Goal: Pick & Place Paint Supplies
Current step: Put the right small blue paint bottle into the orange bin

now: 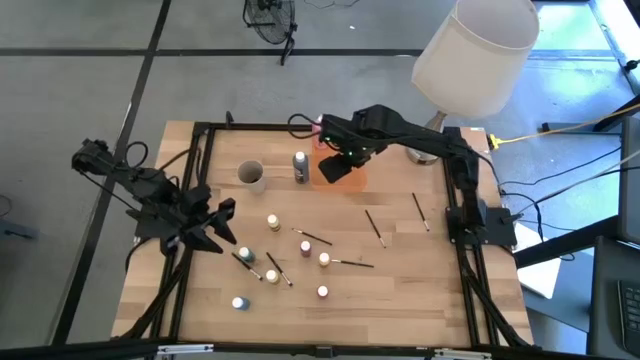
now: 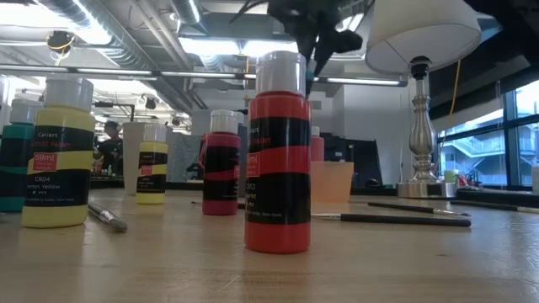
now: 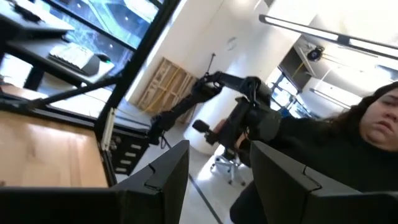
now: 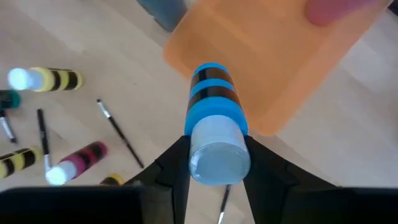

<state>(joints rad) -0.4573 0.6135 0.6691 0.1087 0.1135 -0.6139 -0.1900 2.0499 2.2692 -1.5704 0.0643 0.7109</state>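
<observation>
My right gripper (image 1: 338,157) hovers over the orange container (image 4: 273,56) near the table's far edge, shut on a blue bottle with black bands and a pale cap (image 4: 214,124). Small paint bottles (image 1: 272,222) with pale caps stand or lie on the table's middle, with thin dark brushes (image 1: 315,237) lying flat among them. In the low view a red bottle (image 2: 278,151) and a yellow one (image 2: 57,151) stand upright on their bases. My left gripper (image 1: 222,224) waits open near the table's left edge, touching nothing. My right gripper pinches the blue bottle at its cap end (image 4: 217,158), one finger (image 4: 171,165) on each side. The bottle's body runs on past the fingertips, away from the wrist. It is lifted clear, above the orange container's edge.
A white cup (image 1: 251,175) and a grey bottle (image 1: 300,167) stand left of the orange container. The white-shaded lamp (image 1: 470,50) stands at the far right corner. More brushes (image 1: 421,212) lie on the right half. A person (image 3: 348,149) shows beyond the table.
</observation>
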